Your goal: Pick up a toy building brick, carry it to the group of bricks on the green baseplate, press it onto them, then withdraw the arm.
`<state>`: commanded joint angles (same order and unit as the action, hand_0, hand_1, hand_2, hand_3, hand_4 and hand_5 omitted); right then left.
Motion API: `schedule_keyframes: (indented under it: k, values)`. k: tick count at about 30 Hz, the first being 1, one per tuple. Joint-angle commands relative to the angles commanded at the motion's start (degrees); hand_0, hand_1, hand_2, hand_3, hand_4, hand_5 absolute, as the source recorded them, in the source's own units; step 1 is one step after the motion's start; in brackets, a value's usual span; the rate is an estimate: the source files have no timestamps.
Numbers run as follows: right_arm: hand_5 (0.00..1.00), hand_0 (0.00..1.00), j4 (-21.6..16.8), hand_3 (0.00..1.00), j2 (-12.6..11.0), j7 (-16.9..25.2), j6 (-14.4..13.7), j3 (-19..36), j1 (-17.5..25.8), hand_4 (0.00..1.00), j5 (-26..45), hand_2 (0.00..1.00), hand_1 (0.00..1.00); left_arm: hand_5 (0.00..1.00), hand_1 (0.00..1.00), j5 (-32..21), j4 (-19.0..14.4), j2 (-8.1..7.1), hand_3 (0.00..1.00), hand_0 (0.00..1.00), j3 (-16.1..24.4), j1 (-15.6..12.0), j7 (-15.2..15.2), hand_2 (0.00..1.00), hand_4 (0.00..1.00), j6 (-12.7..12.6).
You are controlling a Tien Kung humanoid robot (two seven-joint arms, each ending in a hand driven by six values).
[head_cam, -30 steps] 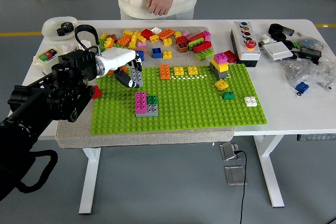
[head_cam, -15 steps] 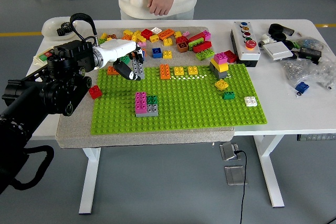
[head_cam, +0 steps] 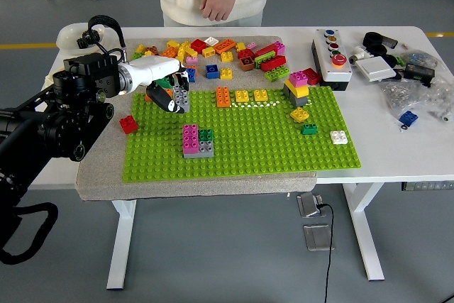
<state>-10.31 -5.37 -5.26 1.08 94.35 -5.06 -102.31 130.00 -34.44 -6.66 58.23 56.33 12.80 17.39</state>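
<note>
Button box (head_cam: 330,55) and bagged parts (head_cam: 418,94) on white table (head_cam: 397,147)

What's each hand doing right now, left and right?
Left hand: shut on the grey brick, at the far left part of the green baseplate.
Right hand: not in view.

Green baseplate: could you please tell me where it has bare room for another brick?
The green baseplate is bare along its near edge and between the pink-grey stack and the white brick. Its far edge is crowded, with the left robot hand there.
</note>
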Motion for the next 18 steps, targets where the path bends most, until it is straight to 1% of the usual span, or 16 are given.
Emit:
schedule_keyframes:
  k: [1,4,9,11,13,15,18]
  values:
    - [0.561,0.746,0.0,0.637,0.0,0.0,0.0,0.0,0.0,0.854,0.0,0.681,0.641,0.151,0.614,0.0,-0.2,-0.06,0.535,0.687,0.0,-0.1,0.0,0.537,0.719,0.1]
    - [0.561,0.746,0.0,0.637,0.1,0.0,0.0,0.2,0.2,0.854,-0.1,0.681,0.641,0.151,0.614,0.0,-2.9,-0.6,0.535,0.687,1.3,-1.3,-0.4,0.537,0.719,1.3]
    - [0.561,0.746,0.0,0.638,0.1,0.0,0.0,0.3,0.3,0.854,-0.2,0.681,0.641,0.15,0.606,0.0,-4.8,-1.2,0.538,0.68,2.1,-2.1,-0.5,0.536,0.716,2.3]
    - [0.56,0.746,0.0,0.638,0.2,0.0,0.0,0.3,0.4,0.855,-0.1,0.681,0.641,0.152,0.603,0.0,-6.4,-1.71,0.539,0.68,2.8,-2.9,-0.7,0.536,0.717,3.3]
    - [0.56,0.746,0.0,0.638,0.2,0.0,0.0,0.3,0.5,0.855,0.0,0.681,0.641,0.152,0.603,0.0,-7.3,-1.96,0.539,0.68,3.2,-3.4,-0.9,0.536,0.717,3.9]
    - [0.56,0.746,0.0,0.638,0.2,0.0,0.0,0.5,0.6,0.855,-0.1,0.681,0.641,0.152,0.603,0.0,-9.0,-2.25,0.539,0.68,3.8,-4.2,-1.2,0.536,0.717,4.5]
    - [0.561,0.746,0.0,0.638,0.1,0.0,0.0,0.6,0.7,0.855,-0.1,0.681,0.641,0.151,0.602,0.0,-11.4,-2.55,0.54,0.676,4.7,-5.6,-1.6,0.537,0.719,4.7]
